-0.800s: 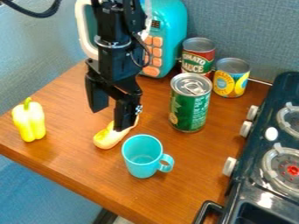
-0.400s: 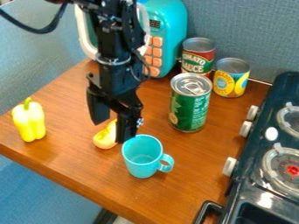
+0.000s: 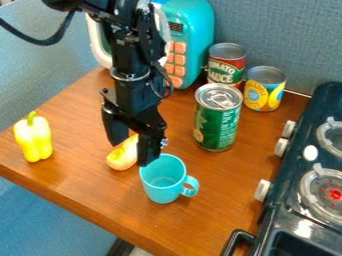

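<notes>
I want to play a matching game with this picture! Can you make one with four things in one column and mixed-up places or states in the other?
Things:
1. Yellow bell pepper
2. Turquoise mug
3. Tall green metal can
4. Black two-finger gripper

Places or states:
A. In front of two shorter metal cans
B. Fingers apart, hiding part of a pale yellow toy
C. Near the picture's left edge, green stem up
D. Upright, handle towards the black toy stove

Right pairs: 1-C, 2-D, 3-A, 4-B
</notes>
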Robot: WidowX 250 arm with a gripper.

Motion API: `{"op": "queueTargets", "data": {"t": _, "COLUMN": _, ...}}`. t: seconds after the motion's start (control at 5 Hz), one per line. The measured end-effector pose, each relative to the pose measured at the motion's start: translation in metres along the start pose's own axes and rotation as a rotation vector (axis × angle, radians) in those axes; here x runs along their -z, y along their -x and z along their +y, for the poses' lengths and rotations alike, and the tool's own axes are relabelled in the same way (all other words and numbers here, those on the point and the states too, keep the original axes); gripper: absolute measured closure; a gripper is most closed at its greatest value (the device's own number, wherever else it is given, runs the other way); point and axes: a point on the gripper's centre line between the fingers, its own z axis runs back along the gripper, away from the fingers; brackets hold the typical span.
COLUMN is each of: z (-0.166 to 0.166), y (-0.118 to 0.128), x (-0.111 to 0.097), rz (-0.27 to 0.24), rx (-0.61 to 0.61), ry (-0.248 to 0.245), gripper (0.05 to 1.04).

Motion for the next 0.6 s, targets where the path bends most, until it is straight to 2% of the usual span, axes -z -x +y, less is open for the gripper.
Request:
{"op": "queueTargets", "data": {"t": 0.4, "z": 0.000, "y": -0.011, "x": 0.007, "rz": -0.017, "rx": -0.020, "ry": 0.007, "gripper": 0.079}}
{"op": "queueTargets", "data": {"t": 0.6, "z": -0.001, "y": -0.013, "x": 0.015, "rz": -0.003, "rx": -0.017, "ry": 0.018, "gripper": 0.079}}
